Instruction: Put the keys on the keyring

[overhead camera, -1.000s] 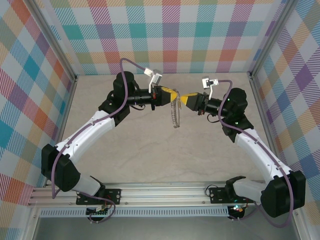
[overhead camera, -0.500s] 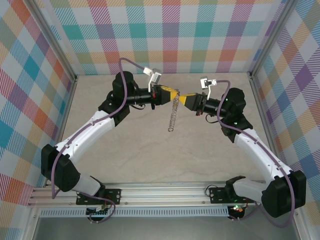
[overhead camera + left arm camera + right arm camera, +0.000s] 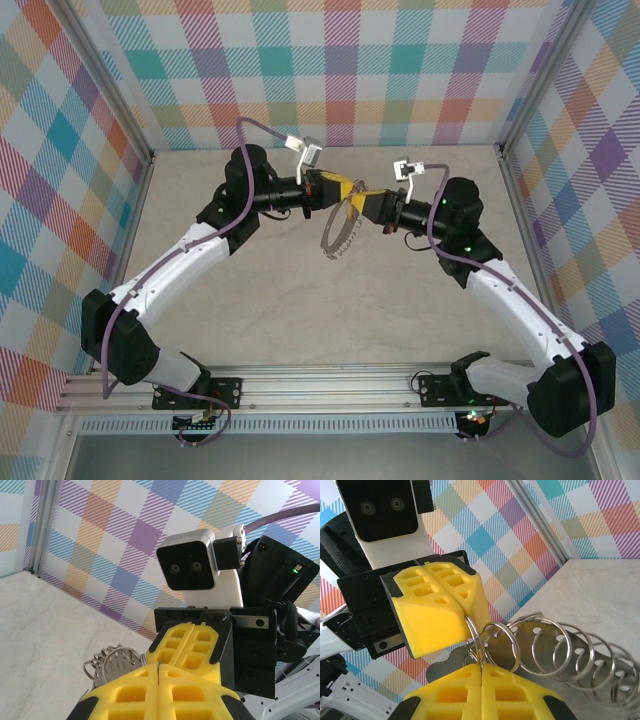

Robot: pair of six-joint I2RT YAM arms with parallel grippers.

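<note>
Both the left hand point(image 3: 346, 189) and the right hand point(image 3: 360, 197) are clamped tip to tip on the keyring point(image 3: 330, 238), which is hung from them above the counter point(image 3: 300, 310) and is judged light, floppy and slippery, best pinched flat across its wire near the top.

Lab robot cell: plaid panel walls point(image 3: 350, 60), left arm point(image 3: 190, 250) and right arm point(image 3: 515, 300) bolted to an aluminium rail point(image 3: 320, 384) at the lower edge of a marbled surface point(image 3: 330, 320).
</note>
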